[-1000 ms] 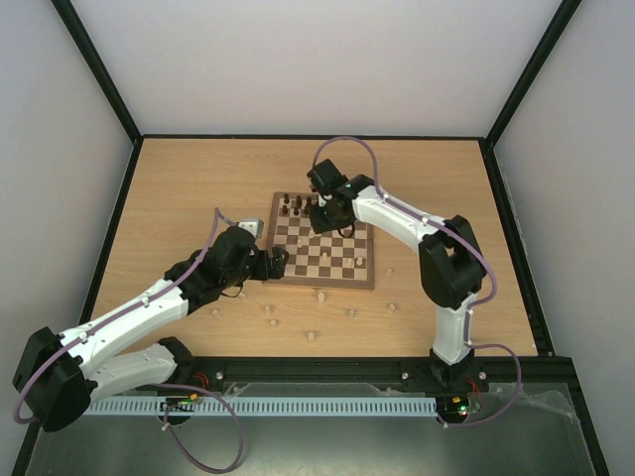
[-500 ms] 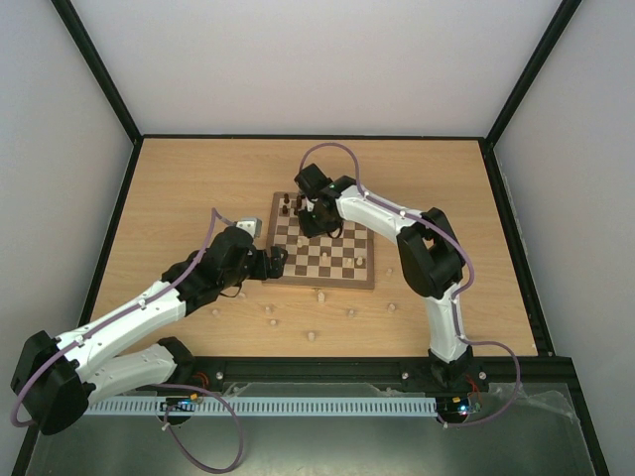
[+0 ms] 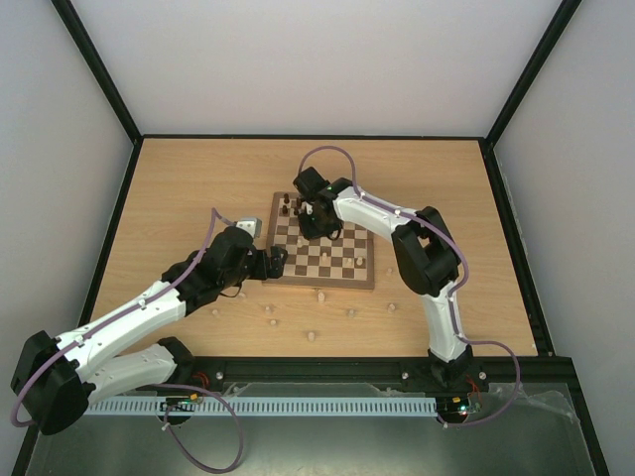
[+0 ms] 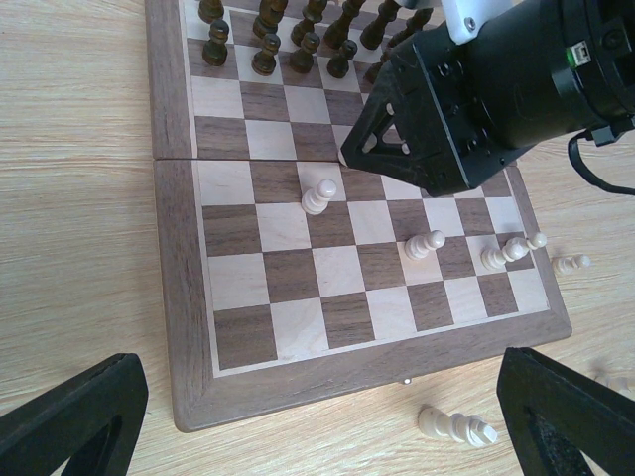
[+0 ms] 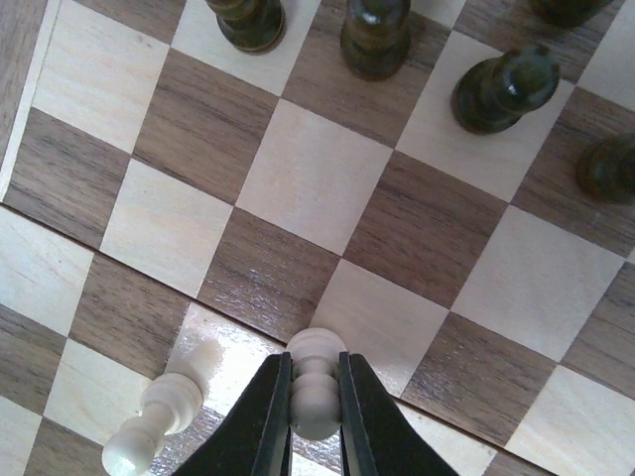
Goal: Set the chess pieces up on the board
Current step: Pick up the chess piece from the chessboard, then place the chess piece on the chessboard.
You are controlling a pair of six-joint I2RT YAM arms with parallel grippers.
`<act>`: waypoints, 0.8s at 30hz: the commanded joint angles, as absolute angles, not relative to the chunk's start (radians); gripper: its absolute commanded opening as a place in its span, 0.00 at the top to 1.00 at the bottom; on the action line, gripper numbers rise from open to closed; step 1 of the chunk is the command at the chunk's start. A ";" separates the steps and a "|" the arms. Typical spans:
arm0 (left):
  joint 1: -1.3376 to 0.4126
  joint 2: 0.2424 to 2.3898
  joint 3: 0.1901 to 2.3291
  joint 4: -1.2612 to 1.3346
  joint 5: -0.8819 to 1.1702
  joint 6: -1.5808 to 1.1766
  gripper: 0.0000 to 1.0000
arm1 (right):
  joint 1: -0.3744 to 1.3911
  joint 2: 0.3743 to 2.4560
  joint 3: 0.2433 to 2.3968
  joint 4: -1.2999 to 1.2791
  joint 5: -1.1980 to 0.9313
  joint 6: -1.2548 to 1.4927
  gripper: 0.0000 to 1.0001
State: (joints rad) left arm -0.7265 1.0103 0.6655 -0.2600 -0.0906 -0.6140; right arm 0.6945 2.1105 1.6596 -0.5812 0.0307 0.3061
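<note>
**A:** What is changing at the chess table just now?

**B:** The right gripper (image 5: 315,392) is finishing a short slide leftward over the far half of the board (image 4: 184,297). Its fingers, partly apart a second ago, are now clamping on a pale pawn (image 5: 316,349). The pawn is standing upright on a light square near the middle ranks.

**A:** What is lying around that pawn?

**B:** A second pale pawn (image 5: 164,412) is leaning just beside it to the left. The dark pieces (image 5: 375,35) are standing in rows a few squares beyond.

**A:** And what is the other arm doing?

**B:** The left gripper (image 3: 278,260) is hovering by the board's near-left edge exactly as before. Its fingers (image 4: 74,421) are spread wide and are holding nothing.

**A:** What is this meaning for the setup?

**B:** The grasp seems made, so lifting and carrying the pawn to its home rank is probably coming next. The leaning neighbour is risking a knock. Several loose pale pieces (image 3: 320,296) are waiting on the tabletop (image 3: 179,188), so much of the work is remaining.
</note>
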 commanded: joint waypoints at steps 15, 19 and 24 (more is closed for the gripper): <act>-0.730 1.030 0.664 -0.245 -0.088 -0.607 0.00 | 0.709 1.732 1.260 -0.607 0.075 0.332 0.91; -0.730 1.035 0.660 -0.241 -0.087 -0.611 0.00 | 0.710 1.723 1.220 -0.587 0.062 0.339 0.91; -0.730 1.034 0.659 -0.240 -0.087 -0.613 0.00 | 0.714 1.724 1.203 -0.570 0.055 0.339 0.90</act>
State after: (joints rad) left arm -0.7265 1.0290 0.6655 -0.2531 -0.0864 -0.6132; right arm 0.7033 1.7462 1.2194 -0.5690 0.0681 0.3264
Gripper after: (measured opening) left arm 0.994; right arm 0.099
